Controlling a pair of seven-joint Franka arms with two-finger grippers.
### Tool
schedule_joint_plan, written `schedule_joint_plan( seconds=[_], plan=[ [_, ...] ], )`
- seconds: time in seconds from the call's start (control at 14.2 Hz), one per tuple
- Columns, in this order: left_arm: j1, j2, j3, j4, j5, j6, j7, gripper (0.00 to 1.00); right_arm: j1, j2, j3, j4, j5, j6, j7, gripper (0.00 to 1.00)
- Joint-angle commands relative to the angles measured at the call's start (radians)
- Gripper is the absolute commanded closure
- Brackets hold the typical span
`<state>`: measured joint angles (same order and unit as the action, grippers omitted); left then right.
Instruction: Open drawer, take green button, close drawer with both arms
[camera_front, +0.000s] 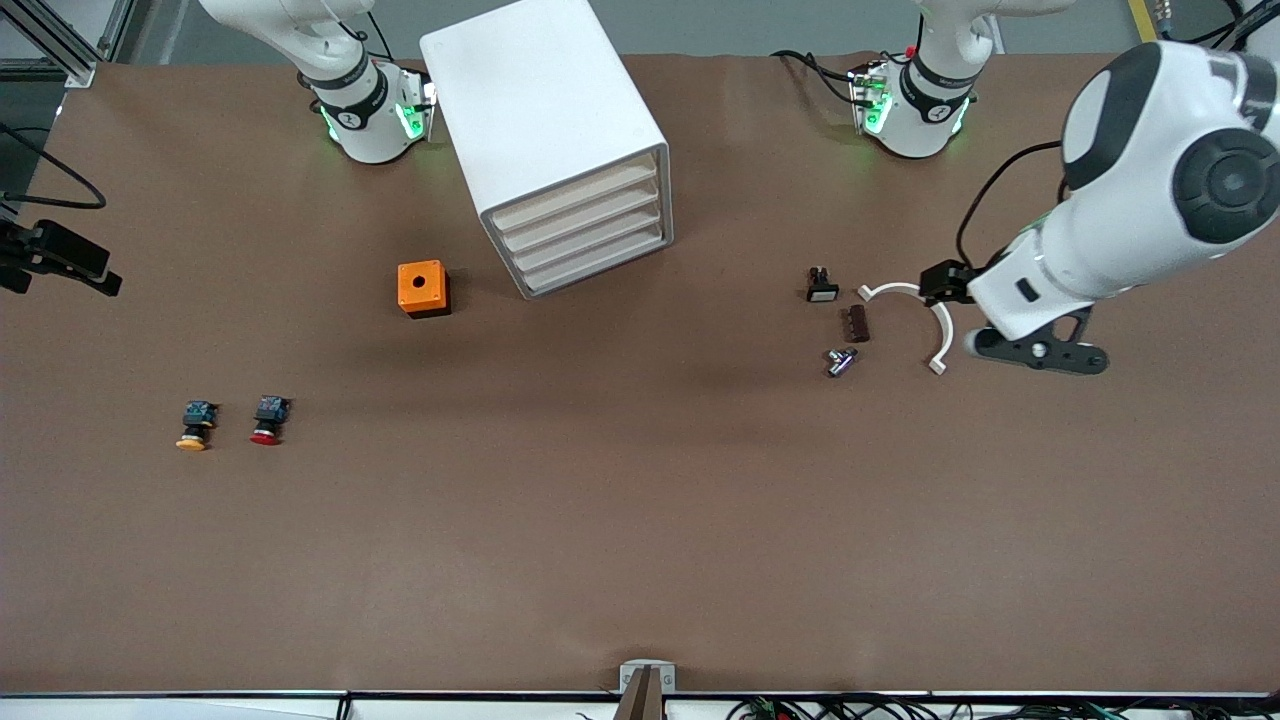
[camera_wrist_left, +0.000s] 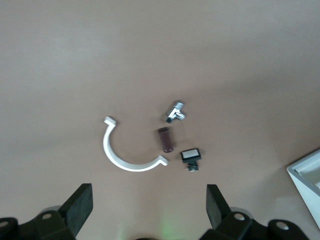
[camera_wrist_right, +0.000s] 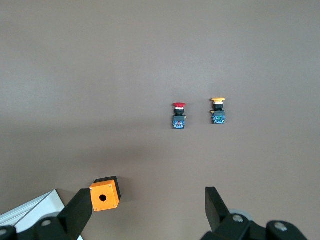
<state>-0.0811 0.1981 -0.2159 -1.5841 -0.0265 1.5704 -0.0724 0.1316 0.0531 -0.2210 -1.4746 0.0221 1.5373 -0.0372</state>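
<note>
The right arm waits and the left arm moves, both with released fingers, all drawers shut

The white boxy plastic cabinet (camera_front: 556, 140) stands at the table's robot-side edge; left gripper (camera_wrist_left: 150, 210) and right gripper (camera_wrist_right: 147, 212) hover spread; green button unseen; pull one drawer (camera_front: 590, 262) straight

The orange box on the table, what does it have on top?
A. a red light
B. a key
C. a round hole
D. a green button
C: the orange box, which stands on the table beside the white cabinet, shows a dark round hole in the middle of its top face.
</note>
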Motion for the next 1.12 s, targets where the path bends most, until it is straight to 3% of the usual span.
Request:
schedule_joint_plan(
  seconds=[0.0, 0.42, 0.63, 0.77, 1.05],
  plan=[
    [-0.006, 0.056, -0.029, 0.026, -0.021, -0.007, 0.008, 0.0, -0.006, 0.002, 0.005, 0.01, -0.005, -0.002, 0.016, 0.0],
    [-0.051, 0.176, -0.112, 0.013, -0.153, 0.016, 0.002, 0.0, -0.001, 0.008, 0.005, 0.011, -0.008, -0.002, 0.016, 0.0],
    [-0.133, 0.216, -0.126, 0.009, -0.219, 0.075, -0.052, 0.0, 0.003, 0.019, 0.005, 0.011, -0.01, -0.002, 0.017, 0.0],
    [-0.167, 0.231, -0.126, -0.019, -0.259, 0.146, -0.073, 0.0, -0.004, 0.019, 0.005, 0.011, -0.01, 0.0, 0.017, 0.0],
    [-0.224, 0.277, -0.129, -0.099, -0.453, 0.36, -0.058, 0.0, -0.003, 0.028, 0.005, 0.011, -0.011, 0.001, 0.017, 0.0]
  ],
)
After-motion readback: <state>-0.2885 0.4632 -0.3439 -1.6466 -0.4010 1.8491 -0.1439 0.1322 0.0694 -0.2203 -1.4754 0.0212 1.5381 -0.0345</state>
